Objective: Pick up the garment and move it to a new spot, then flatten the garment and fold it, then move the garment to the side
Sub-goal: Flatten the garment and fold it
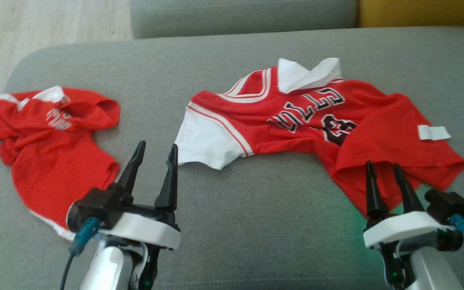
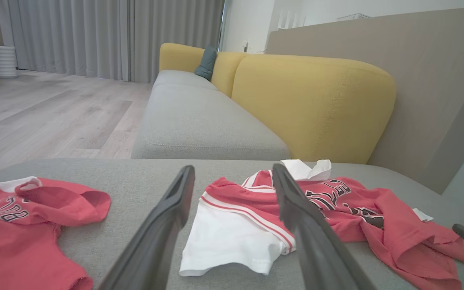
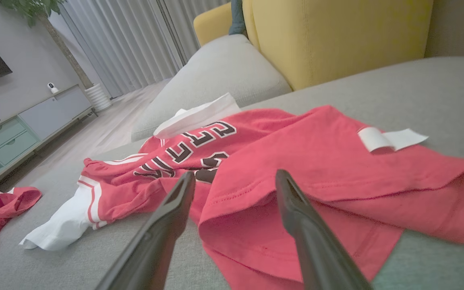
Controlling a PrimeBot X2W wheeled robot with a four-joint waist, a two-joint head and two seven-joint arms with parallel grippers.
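While the left gripper and right gripper hover with fingers wide apart and empty, the crumpled red jersey lies on the grey sofa cushion, hem under the right. Pinching its doubled layers could spoil flattening.

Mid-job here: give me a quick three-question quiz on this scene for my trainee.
1. True or false: the left gripper is shut on the white sleeve.
2. How many red garments lie on the grey cushion? A one, B two, C three.
3. Which garment is the right gripper nearest: the lettered jersey or the crumpled shirt?
Key: 1 false, it is open and holds nothing; 2 B; 3 the lettered jersey.
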